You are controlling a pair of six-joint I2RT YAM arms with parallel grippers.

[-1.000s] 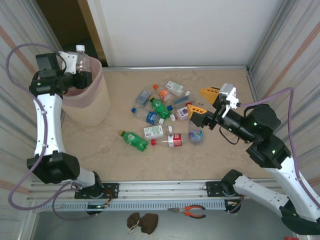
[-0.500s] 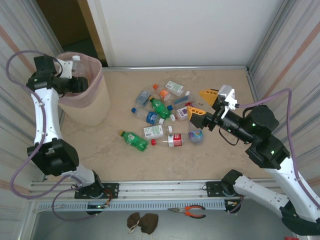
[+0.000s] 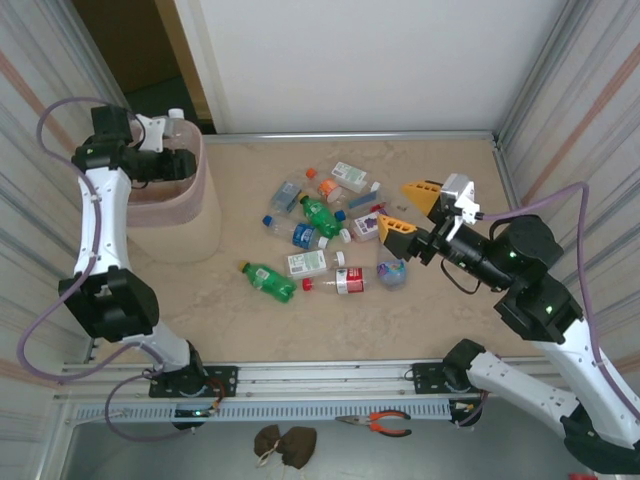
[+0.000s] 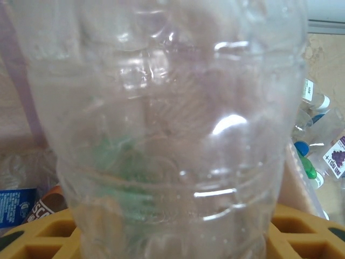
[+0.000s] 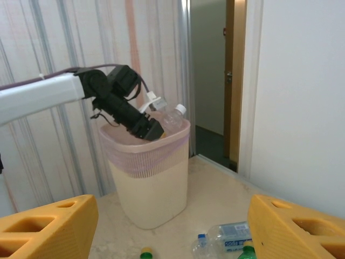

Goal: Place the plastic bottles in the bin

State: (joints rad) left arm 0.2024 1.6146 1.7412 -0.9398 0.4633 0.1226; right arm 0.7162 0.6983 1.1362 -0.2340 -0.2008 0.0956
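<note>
At the far-left corner of the table, the left gripper point(image 3: 162, 160) had its yellow fingers point(image 4: 38, 237) closed partway around a clear plastic bottle point(image 3: 172, 128), gripping its lower body over the mouth of the bin point(image 3: 185, 225). Its wall was transparent, ribbed and dented, with no label that could be made out, and it had a white cap point(image 5: 180, 109). It was tilted: its long axis ran from the gripper inside the pink rim point(image 5: 161, 148) up and away toward the far wall, cap end highest and just past the far edge of the rim. Close together on the open tabletop lay the loose bottles point(image 3: 322, 222), scattered at all angles, a green one point(image 3: 268, 281) nearest the bin. Beside the pile's right edge hung the right gripper point(image 3: 408, 207), jaws wide apart with nothing between them. Orange-handled pliers point(image 3: 380, 423) lay near the front rail.
</note>
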